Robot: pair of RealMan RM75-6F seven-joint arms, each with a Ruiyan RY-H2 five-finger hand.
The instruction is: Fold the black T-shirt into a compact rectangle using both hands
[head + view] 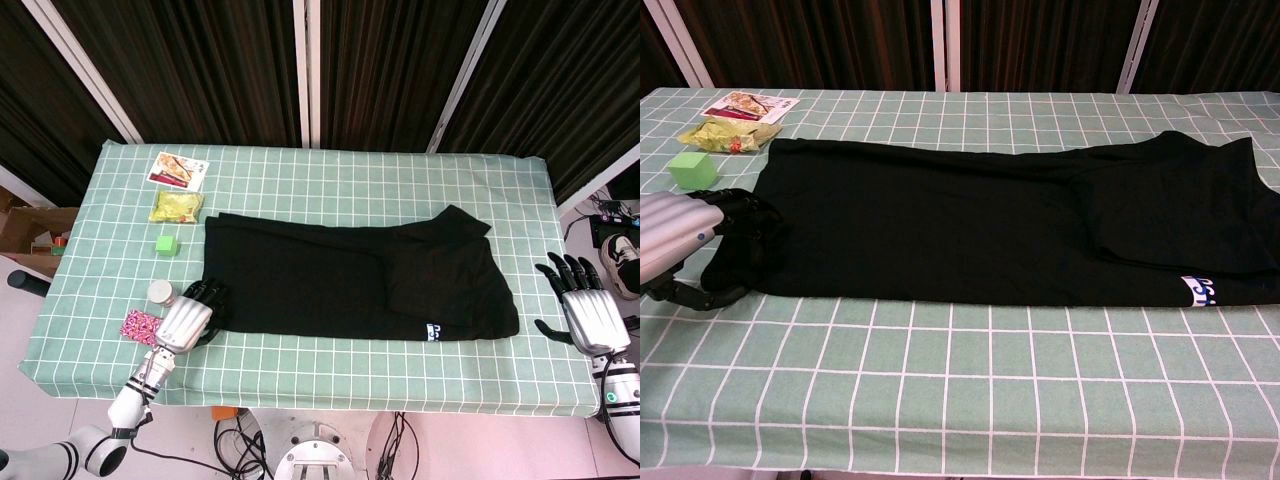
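Observation:
The black T-shirt [330, 280] lies flat across the middle of the green checked table [350, 185], folded into a long band with a sleeve part doubled over at the right. A small white label [1205, 292] shows at its near right edge. My left hand [185, 322] is at the shirt's near-left corner. In the chest view its fingers [748, 222] lie on the cloth there, and the thumb curls along the hem below; the left hand [685, 238] has no closed grip. My right hand [588, 315] hovers off the table's right end, fingers spread, apart from the shirt.
Left of the shirt lie a printed card [179, 169], a yellow packet [176, 206], a green cube [166, 244], a small white cap [160, 292] and a pink item [138, 326]. Dark curtains hang behind the table. A cardboard box [30, 235] stands on the floor at left.

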